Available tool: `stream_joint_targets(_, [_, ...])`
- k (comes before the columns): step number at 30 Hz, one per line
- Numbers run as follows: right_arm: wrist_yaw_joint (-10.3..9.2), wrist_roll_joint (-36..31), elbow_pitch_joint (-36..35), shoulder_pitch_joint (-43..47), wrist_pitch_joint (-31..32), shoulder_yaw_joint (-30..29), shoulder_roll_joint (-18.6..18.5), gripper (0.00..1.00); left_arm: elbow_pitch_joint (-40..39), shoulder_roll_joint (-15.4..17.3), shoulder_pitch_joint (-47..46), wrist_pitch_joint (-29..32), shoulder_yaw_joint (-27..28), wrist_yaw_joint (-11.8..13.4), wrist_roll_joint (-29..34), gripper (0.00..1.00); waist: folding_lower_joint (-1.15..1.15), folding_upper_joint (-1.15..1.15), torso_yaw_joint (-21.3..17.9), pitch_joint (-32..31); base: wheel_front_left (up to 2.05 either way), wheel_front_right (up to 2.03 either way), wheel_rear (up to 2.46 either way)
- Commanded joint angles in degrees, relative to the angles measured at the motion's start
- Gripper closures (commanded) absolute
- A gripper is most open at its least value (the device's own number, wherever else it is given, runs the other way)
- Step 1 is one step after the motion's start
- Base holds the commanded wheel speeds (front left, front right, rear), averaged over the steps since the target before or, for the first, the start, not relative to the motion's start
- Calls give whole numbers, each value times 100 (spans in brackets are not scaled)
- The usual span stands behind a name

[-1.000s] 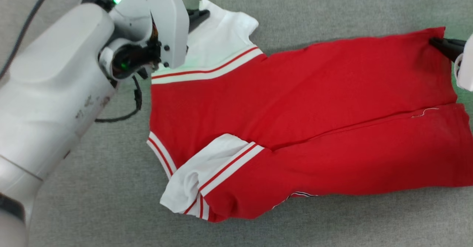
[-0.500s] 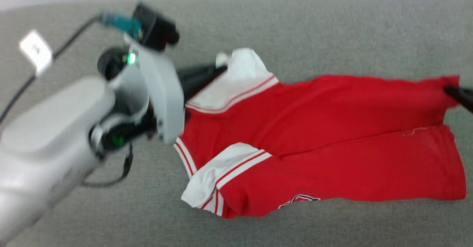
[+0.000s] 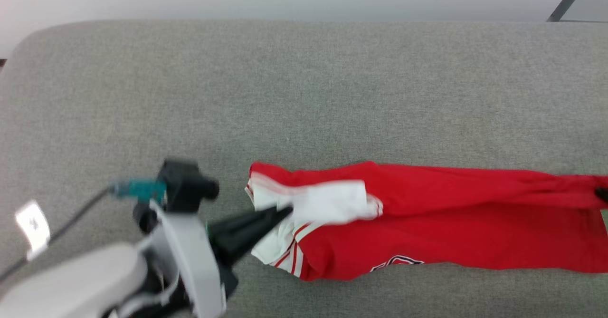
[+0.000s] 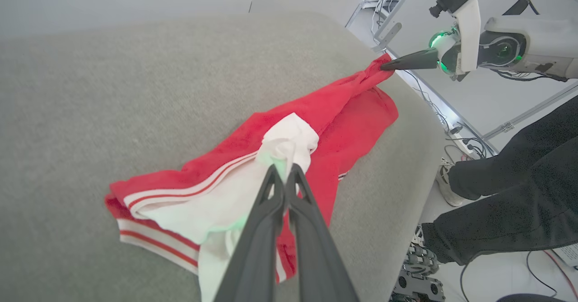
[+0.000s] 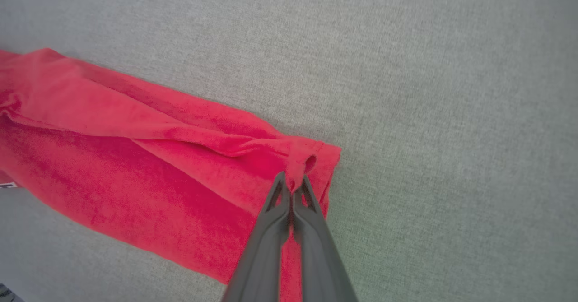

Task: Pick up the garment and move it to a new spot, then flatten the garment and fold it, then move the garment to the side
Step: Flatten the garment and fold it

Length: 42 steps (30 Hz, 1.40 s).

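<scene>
garment (image 3: 427,232) pinched between both grippers' jaws (ends only)

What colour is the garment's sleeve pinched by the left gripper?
White sleeve, bordered by red-and-white stripes, on the red garment; left wrist view shows it best.

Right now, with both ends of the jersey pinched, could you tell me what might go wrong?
The left fingers pinch just a bunch of white sleeve; it could slip, or the sleeve alone could follow.
The right fingers hold a twisted corner of the jersey, so the fold may set in creases.
That corner is held up above the cushion and might slide out.
</scene>
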Motion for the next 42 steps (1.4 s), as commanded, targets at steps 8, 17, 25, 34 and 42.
stream_joint_targets(8, [-1, 223, 209, 657, -362, -49, 43, 100, -215, -3, 988, -322, -173, 310, 150, 100, 0, 0, 87, 166, 0, 0, 0])
stream_joint_targets(17, [-3, -22, 834, 571, -522, -52, 556, 100, 513, -496, 1012, -386, -201, 295, 313, 100, 0, 0, 140, 328, 0, 0, 0])
stream_joint_targets(25, [-3, 29, 805, 524, -735, -143, 794, 52, 784, -646, 1058, -644, -100, 287, 327, 59, 0, 0, 83, 274, 0, 0, 0])
stream_joint_targets(34, [-3, 441, 314, 787, -844, -383, 343, 0, 442, -545, 1526, -1262, 359, 457, 74, 0, 0, 0, 114, -4, 0, 0, 0])
stream_joint_targets(42, [-3, 1046, 595, 1044, -451, -521, 3, 0, 641, -978, 2282, -1375, 1359, 898, 393, 0, 0, 0, 385, -91, 0, 0, 0])
